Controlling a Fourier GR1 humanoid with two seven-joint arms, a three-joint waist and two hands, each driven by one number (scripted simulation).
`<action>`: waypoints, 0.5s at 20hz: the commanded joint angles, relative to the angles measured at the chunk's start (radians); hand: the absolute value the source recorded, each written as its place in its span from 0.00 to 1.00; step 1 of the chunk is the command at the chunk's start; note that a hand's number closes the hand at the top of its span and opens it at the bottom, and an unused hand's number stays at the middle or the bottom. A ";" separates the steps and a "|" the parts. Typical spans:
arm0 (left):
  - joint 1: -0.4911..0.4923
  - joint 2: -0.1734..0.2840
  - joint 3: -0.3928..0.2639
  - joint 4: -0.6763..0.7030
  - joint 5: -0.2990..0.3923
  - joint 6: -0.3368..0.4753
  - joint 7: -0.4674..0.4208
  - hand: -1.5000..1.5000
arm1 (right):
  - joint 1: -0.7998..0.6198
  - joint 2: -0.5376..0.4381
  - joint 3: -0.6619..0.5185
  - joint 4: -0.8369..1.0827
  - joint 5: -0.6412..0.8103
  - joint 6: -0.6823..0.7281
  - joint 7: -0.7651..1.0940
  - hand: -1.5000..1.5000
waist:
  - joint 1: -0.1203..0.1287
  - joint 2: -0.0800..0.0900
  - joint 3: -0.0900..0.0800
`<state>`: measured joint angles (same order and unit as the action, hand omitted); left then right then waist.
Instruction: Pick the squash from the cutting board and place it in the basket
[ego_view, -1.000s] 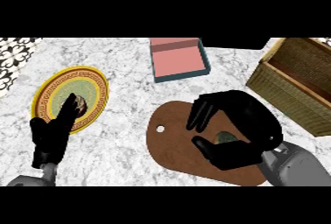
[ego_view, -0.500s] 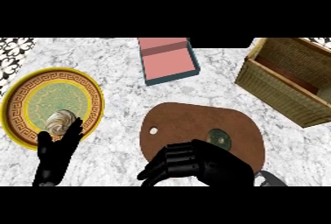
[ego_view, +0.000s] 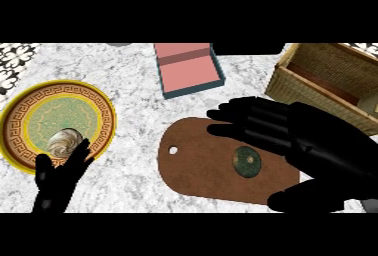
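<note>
The tabletop carries the basket, beyond the right robot hand, and the cutting board under it. This robot hand is wide open around the squash, not yet grasped; lifting and placing remain.

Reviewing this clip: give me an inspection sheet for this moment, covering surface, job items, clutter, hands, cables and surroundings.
Surface: marble counter.
Job's things: dark green squash lies on the brown cutting board; wicker basket at upper right.
Clutter: yellow patterned plate at left with a pale shell-like item on it; pink box with teal rim at top.
Hands: right hand open above the board, fingers and thumb either side of the squash, not closed on it; left hand open at the plate's lower edge.
Cables: nothing seen.
Surroundings: black-and-white patterned floor beyond the counter at upper left.
</note>
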<state>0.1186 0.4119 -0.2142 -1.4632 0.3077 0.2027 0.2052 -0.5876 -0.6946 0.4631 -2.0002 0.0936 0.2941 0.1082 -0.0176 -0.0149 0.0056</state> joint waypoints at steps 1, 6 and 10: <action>0.016 -0.002 -0.013 0.051 -0.013 -0.013 0.012 0.50 | -0.102 -0.162 -0.142 -0.008 -0.099 0.177 0.046 0.00 | 0.006 0.012 -0.008; 0.032 -0.013 -0.019 0.040 -0.011 -0.022 0.007 0.50 | -0.193 -0.315 -0.159 0.002 -0.253 0.433 0.113 0.00 | 0.015 0.010 -0.010; 0.023 0.000 0.001 0.025 -0.005 -0.031 0.031 0.50 | -0.205 -0.380 -0.194 0.053 -0.266 0.562 0.078 0.00 | 0.022 0.014 -0.007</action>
<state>0.1187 0.4080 -0.2056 -1.4613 0.3039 0.1800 0.1975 -0.7565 -1.0055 0.2959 -1.9864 -0.1367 0.7240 0.1926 -0.0060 -0.0092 0.0049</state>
